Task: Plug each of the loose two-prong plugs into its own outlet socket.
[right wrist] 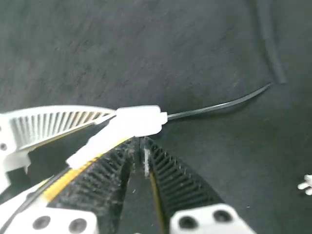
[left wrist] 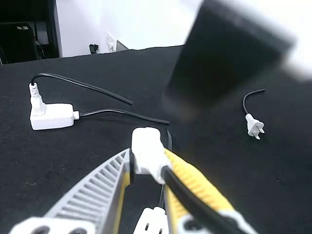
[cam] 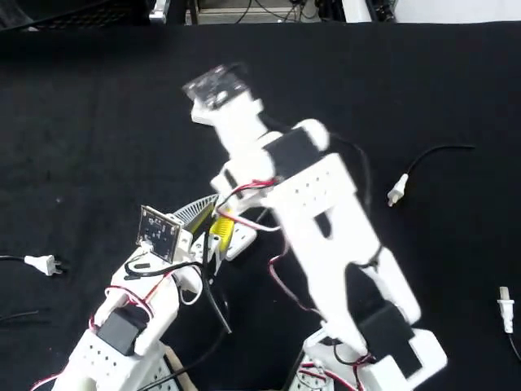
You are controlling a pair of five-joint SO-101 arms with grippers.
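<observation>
My left gripper [left wrist: 146,165], with one grey ribbed finger and one yellow finger, is shut on a white two-prong plug [left wrist: 145,152] whose thin black cable trails off. In the right wrist view the plug [right wrist: 139,122] sits just past my right gripper [right wrist: 141,144]. That gripper's black ribbed fingers [right wrist: 168,175] are pressed together on nothing, with the outlet socket [left wrist: 151,222] lying on the table well below the plug. From above, both grippers meet near mid-table, where the left gripper [cam: 213,224] sits over the white socket [cam: 242,239].
Loose plugs lie at the right [cam: 397,191], the far right edge [cam: 505,308] and the far left [cam: 41,263]. Another white socket [left wrist: 51,116] has a plug seated in it. The right arm [cam: 326,220] spans the middle. A black cloth covers the table.
</observation>
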